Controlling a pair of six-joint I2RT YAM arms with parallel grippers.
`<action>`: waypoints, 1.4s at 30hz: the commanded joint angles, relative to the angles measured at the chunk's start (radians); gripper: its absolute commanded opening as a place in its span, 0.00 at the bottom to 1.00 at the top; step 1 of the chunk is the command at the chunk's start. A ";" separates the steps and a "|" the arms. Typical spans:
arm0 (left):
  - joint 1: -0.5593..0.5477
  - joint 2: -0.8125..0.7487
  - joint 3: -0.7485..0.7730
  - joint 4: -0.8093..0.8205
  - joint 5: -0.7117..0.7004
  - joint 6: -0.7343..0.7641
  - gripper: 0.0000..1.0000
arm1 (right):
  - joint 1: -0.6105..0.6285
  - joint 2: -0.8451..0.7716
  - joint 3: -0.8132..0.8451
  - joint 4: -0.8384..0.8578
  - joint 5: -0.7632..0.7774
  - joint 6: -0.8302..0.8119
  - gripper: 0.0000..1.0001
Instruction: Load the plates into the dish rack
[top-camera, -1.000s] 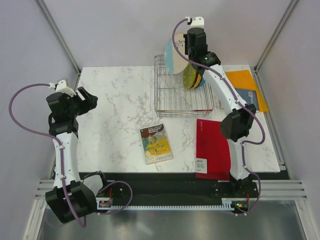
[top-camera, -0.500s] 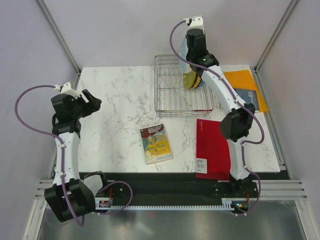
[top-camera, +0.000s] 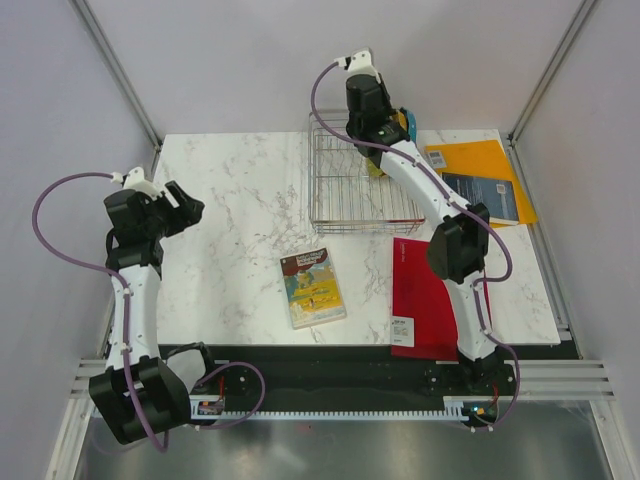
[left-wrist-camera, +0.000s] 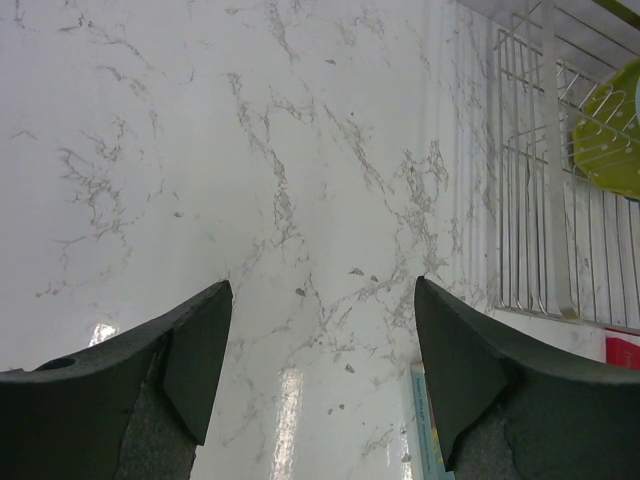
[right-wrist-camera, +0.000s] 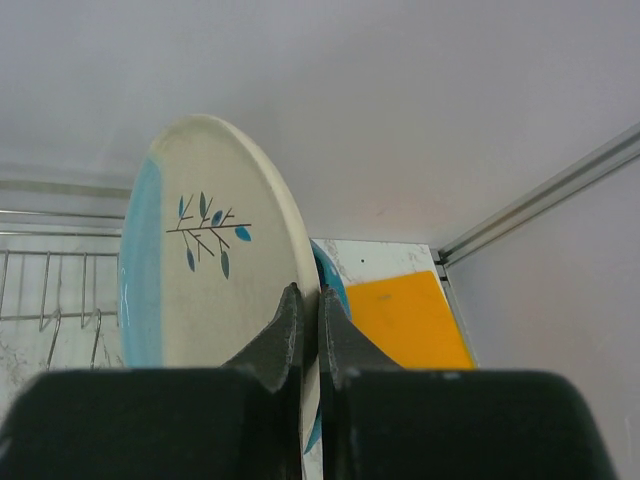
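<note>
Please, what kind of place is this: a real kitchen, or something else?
Probably a robot test booth, not a kitchen. Plain grey walls and metal posts enclose a marble-look table, two robot arms are bolted at its near edge, and a dish rack with plates stands on it.

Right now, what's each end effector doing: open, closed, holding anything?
Left end effector: open, holding nothing.
Right end effector: closed on the rim of the cream-and-pale-blue plate.
</note>
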 joint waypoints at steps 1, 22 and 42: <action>-0.004 0.003 -0.004 0.032 0.020 0.018 0.80 | 0.007 -0.006 0.021 0.188 0.085 -0.067 0.00; -0.022 0.040 -0.031 0.080 0.028 0.020 0.80 | 0.010 0.008 -0.005 0.244 0.091 -0.113 0.00; -0.036 0.072 -0.058 0.124 0.025 0.020 0.80 | 0.016 0.061 -0.082 0.223 0.071 -0.127 0.00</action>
